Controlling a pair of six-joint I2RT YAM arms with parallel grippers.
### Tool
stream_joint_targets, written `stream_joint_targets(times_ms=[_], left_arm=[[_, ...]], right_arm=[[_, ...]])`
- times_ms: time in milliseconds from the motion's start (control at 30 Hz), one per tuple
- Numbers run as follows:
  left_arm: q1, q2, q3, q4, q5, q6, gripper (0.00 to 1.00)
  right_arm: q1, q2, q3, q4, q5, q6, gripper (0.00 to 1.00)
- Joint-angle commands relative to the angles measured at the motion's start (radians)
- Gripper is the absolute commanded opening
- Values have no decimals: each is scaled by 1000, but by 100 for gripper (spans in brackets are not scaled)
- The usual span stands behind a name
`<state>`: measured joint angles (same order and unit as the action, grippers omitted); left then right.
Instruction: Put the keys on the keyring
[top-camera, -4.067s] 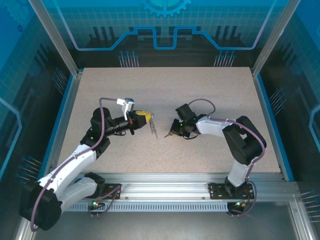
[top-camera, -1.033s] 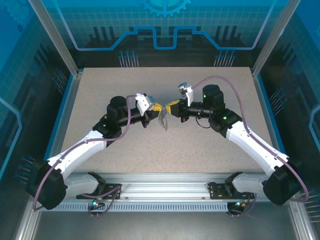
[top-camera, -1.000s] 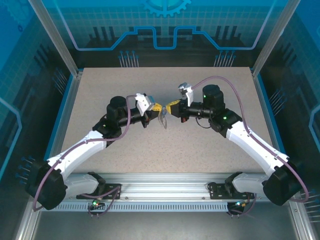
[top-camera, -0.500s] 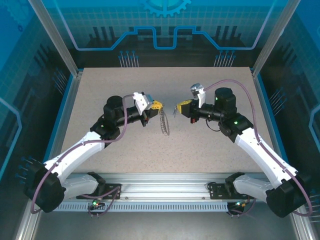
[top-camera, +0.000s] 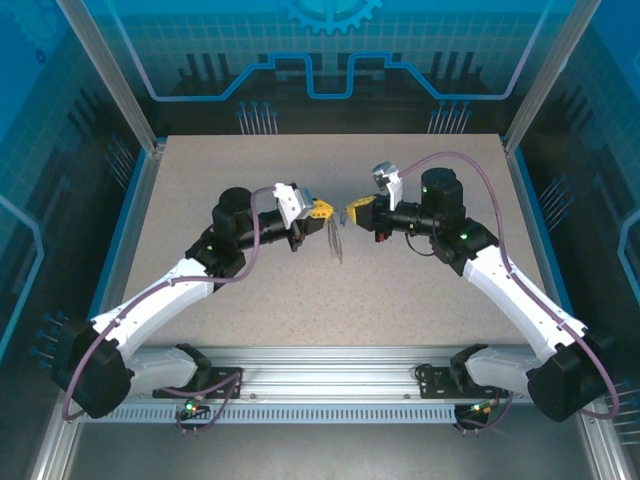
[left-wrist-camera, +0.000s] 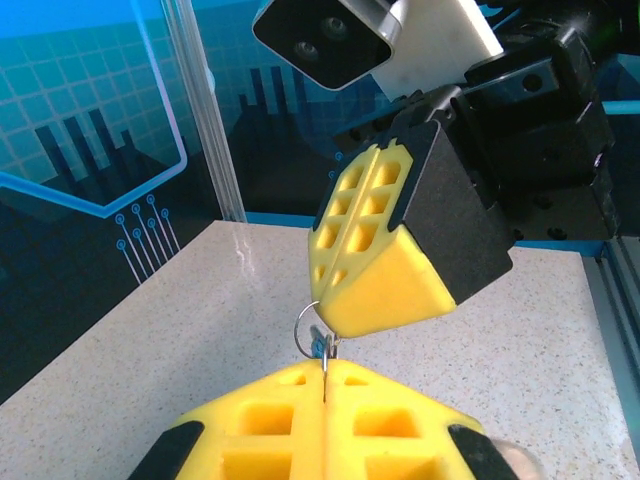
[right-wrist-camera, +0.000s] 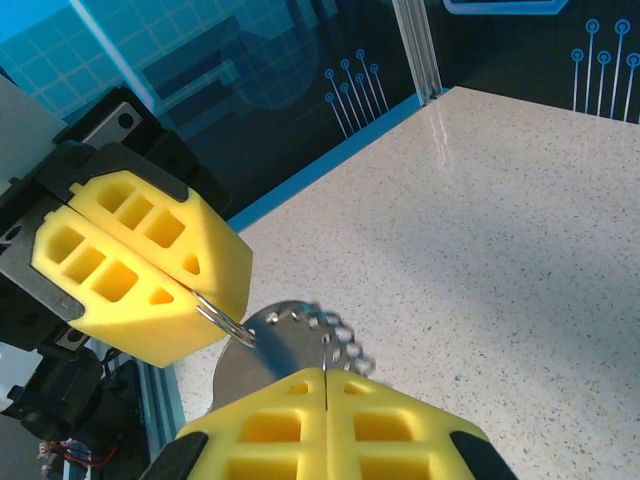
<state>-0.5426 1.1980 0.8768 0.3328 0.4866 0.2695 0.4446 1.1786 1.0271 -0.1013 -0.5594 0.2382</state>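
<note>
Right gripper (top-camera: 351, 210) closer, keyring (top-camera: 337, 242) hanging from left gripper (top-camera: 323, 208)

I find no legible text, label, brand or number anywhere. The one sign is a gear emblem (top-camera: 330, 12) on the back panel (top-camera: 450, 40) beyond the worktop (top-camera: 200, 170).

overhead view looks down on the whole table (top-camera: 330, 300); the wrist views face each other, close up.
</note>
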Motion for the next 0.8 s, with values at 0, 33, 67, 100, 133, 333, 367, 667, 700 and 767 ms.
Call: stream_joint_targets(times_ms=[0, 33, 67, 100, 133, 333, 367, 667, 700, 767], left_arm=[[-11, 3, 39, 2, 20, 30, 0], [-11, 3, 39, 2, 19, 31, 0], [-12, 2, 39, 1, 18, 31, 0], [-13, 2, 38, 0, 19, 30, 0], [-14, 0, 38, -1, 19, 30, 0], [-17, -12, 34, -13, 14, 34, 0], [-18, -14, 34, -14, 14, 36, 0], [-25, -20, 33, -18, 8, 40, 0], [-26, -20, 33, -17, 7, 41, 0], [-28, -20, 33, -17, 5, 42, 0]], right_arm=[[15, -31, 22, 24, -22, -1, 0], [18, -35, 18, 27, -22, 1, 0], [20, -37, 17, 29, -25, 3, 0], [25, -41, 16, 32, -25, 2, 0], [28, -43, 17, 32, -25, 3, 0], [52, -56, 18, 45, -22, 3, 0], [56, -57, 20, 43, -22, 1, 0], [83, -58, 31, 41, -16, -6, 0], [83, -57, 32, 39, -16, -8, 0], [88, -58, 33, 30, -16, -13, 0]])
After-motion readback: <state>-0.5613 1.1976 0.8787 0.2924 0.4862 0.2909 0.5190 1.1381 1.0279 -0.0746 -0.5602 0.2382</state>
